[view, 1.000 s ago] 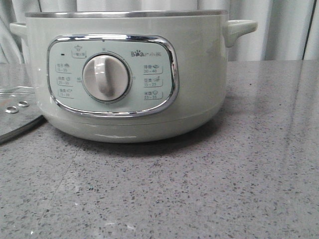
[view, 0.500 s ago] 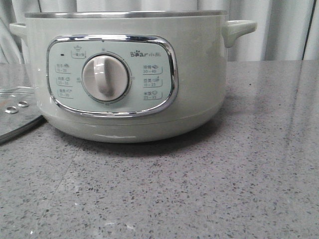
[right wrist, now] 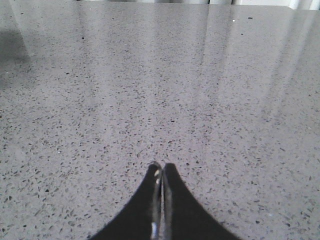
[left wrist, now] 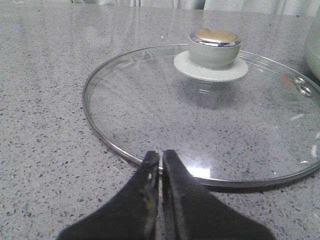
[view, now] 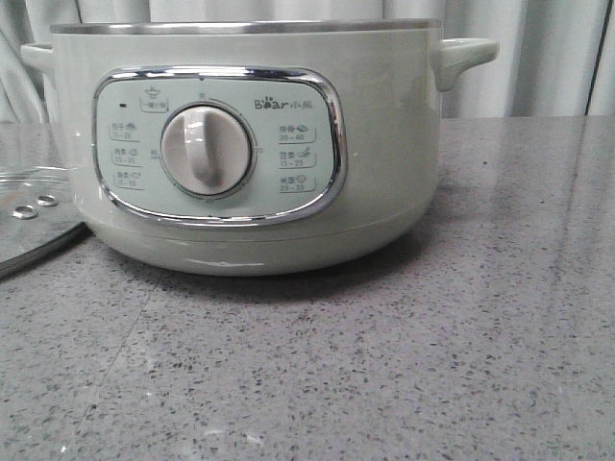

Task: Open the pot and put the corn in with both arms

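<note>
The pot (view: 240, 144), pale grey-green with a chrome-framed panel and cream dial (view: 206, 150), fills the front view with no lid on its steel rim. Its glass lid (left wrist: 210, 115) with a grey-green knob (left wrist: 214, 47) lies flat on the table to the pot's left; its edge also shows in the front view (view: 34, 226). My left gripper (left wrist: 160, 155) is shut and empty, its tips just over the lid's near rim. My right gripper (right wrist: 161, 166) is shut and empty above bare table. The corn is not in view. Neither gripper shows in the front view.
The grey speckled stone table (view: 432, 365) stretches in front of and to the right of the pot. A pale curtain (view: 538, 58) hangs behind. The pot's side handle (view: 466, 53) sticks out on the right.
The front view has shifted very slightly to the right around the pot. Nothing else has visibly moved.
</note>
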